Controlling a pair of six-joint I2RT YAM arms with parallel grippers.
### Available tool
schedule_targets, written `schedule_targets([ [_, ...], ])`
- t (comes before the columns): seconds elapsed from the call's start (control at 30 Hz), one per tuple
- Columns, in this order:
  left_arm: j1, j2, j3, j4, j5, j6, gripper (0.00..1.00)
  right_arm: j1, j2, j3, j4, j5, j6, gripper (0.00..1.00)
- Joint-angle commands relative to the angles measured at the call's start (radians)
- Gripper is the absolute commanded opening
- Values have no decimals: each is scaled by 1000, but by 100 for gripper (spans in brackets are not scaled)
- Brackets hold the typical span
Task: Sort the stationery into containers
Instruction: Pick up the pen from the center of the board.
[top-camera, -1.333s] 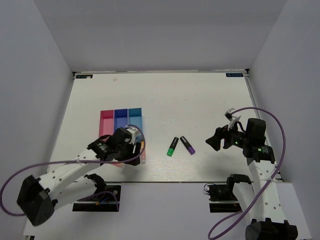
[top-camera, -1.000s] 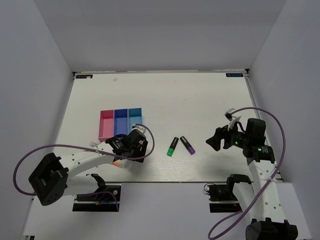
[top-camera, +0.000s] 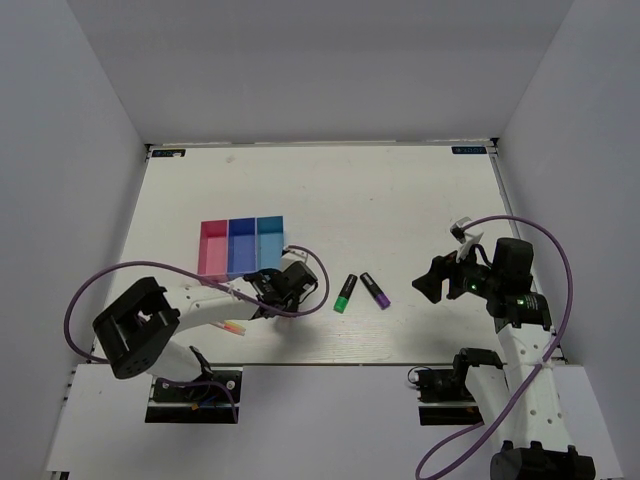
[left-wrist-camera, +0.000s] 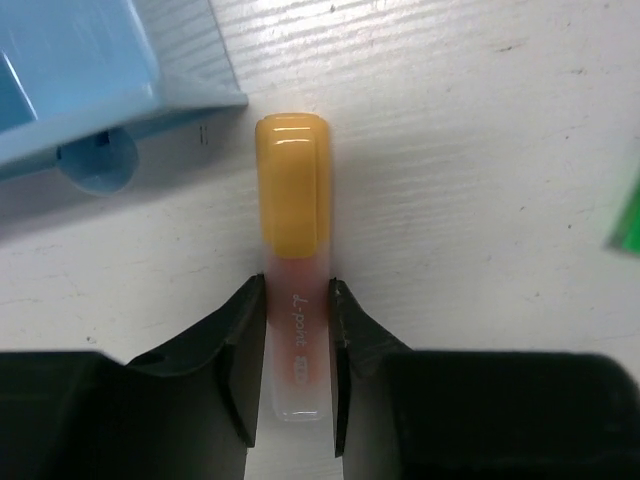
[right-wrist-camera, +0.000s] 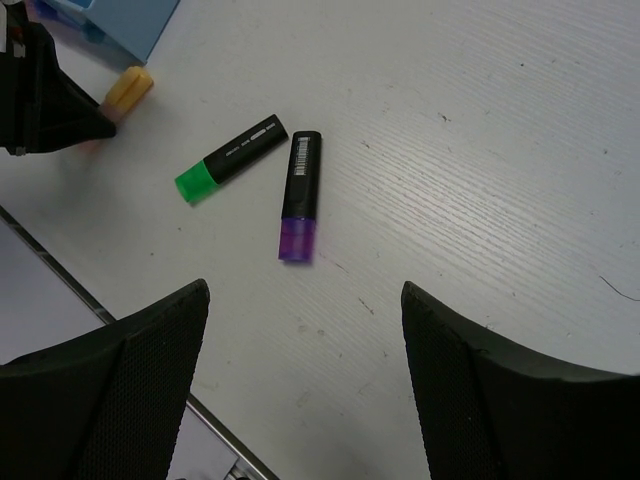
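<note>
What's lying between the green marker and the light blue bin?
An orange marker, pinched by the left arm's jaws; the left wrist view shows it best.

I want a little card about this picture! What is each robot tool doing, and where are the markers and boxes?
left tool: closed on the orange-pink marker, which lies flat by the light blue bin
right tool: open, holding nothing
green marker: on the table
purple marker: beside the green one
thin pen: on the table by the left arm
bins: pink, dark blue, light blue, in a row
</note>
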Motion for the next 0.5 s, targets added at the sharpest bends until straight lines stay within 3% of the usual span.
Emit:
schedule_targets([
  [0.0,-20,-41,-30,-67,-1,-25,19,6,-11,48,-3,-15,7,80],
  [0.2,-115,-183,94,-181,-20,12,13,5,-17,48,-8,-18,8,80],
  [0.33,-107,-291,202,-254,-52,45,13,6,-17,50,-9,-18,8,78],
  [0.43,-22,-337,260,-324,-63,88,12,6,-14,48,-8,-22,8,51],
  [0.47,70,-344,274,-340,-51,105,11,5,-17,47,-6,-24,8,28],
])
